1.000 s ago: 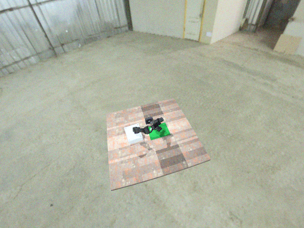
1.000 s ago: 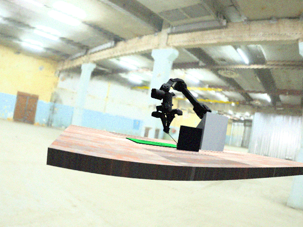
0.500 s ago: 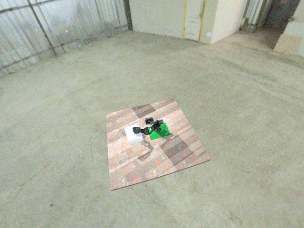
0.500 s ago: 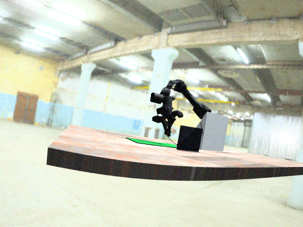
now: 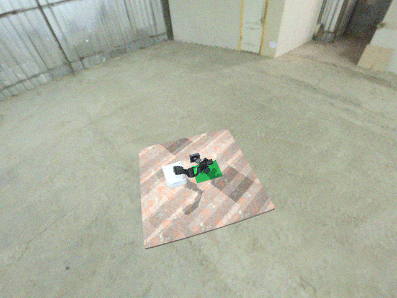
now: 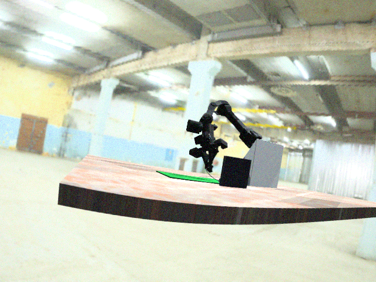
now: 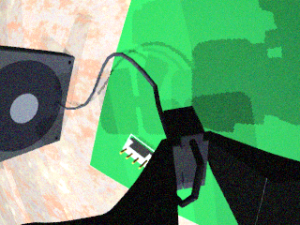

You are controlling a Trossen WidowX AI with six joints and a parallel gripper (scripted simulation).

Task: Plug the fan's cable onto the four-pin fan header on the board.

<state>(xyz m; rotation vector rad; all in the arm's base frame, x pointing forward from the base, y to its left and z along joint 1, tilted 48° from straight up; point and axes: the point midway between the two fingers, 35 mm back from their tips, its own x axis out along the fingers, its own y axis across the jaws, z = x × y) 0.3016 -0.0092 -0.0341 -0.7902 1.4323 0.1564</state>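
My gripper point(image 7: 186, 142) point(image 6: 208, 170) is shut on the cable's plug point(image 7: 184, 123), a black block with a grey part between the fingers, and holds it above the green board point(image 7: 155, 23) point(image 5: 214, 176) point(image 6: 182, 176). The white four-pin header point(image 7: 138, 149) with gold pins sits near the board's corner, left of the plug in the wrist view; my left finger lies close to its edge in that view. The thin dark cable point(image 7: 136, 67) arcs from the plug over the board to the fan point(image 7: 39, 103) point(image 5: 194, 158) point(image 6: 235, 171). The plug's underside is hidden.
The fan stands beside the board's edge near the header. A pale block point(image 5: 169, 174) point(image 6: 267, 164) under the arm's base stands behind the fan in the exterior view. The patterned table top point(image 5: 173, 221) point(image 6: 127, 182) carries everything, and shadows fall across the board.
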